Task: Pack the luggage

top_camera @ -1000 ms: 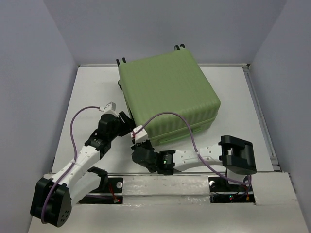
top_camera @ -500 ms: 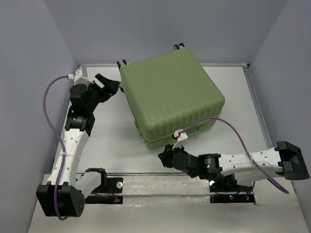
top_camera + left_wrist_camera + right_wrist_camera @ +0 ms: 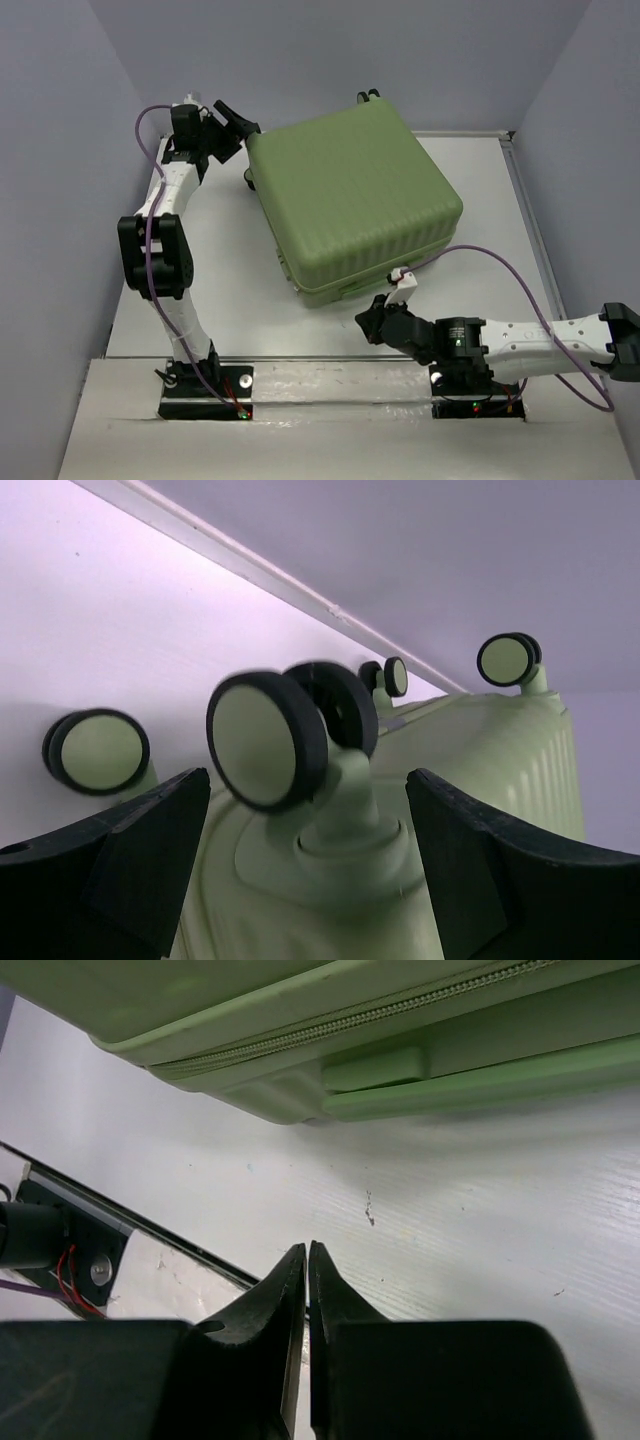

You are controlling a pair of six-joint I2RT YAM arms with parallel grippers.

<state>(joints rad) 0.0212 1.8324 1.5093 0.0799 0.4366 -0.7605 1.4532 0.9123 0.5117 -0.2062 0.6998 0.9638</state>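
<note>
Left end effector (image 3: 232, 120): open wide, jaws either side of a wheel (image 3: 265, 742) at the far-left corner of the luggage (image 3: 350, 195); no contact to be seen. Right end effector (image 3: 305, 1252): shut tight on nothing, low over the counter (image 3: 215, 290), just short of the near side and its zip (image 3: 400, 1005).

Probably bracing or turning the shut case ahead of opening it. To do that well: close on the stem (image 3: 350, 790) rather than on the tyre, likely to spin and slip under any pull. Come in squarely, both pads level across the stem. Pull slowly and along the counter, never upward, to avoid tipping the shell off one corner. Keep the right arm clear of the near edge during any swing, or use its closed tip as a stop against the shell, below the zip and not on it.

Lying flat, ribbed shell up, closed, over the middle and far part of the counter. Wheel end toward the far wall, turned a little left; opposite end toward the right arm. Footprint near square from above, so long axis hard to call; judged as running from wheel end to near end, far-left to near-right.
</note>
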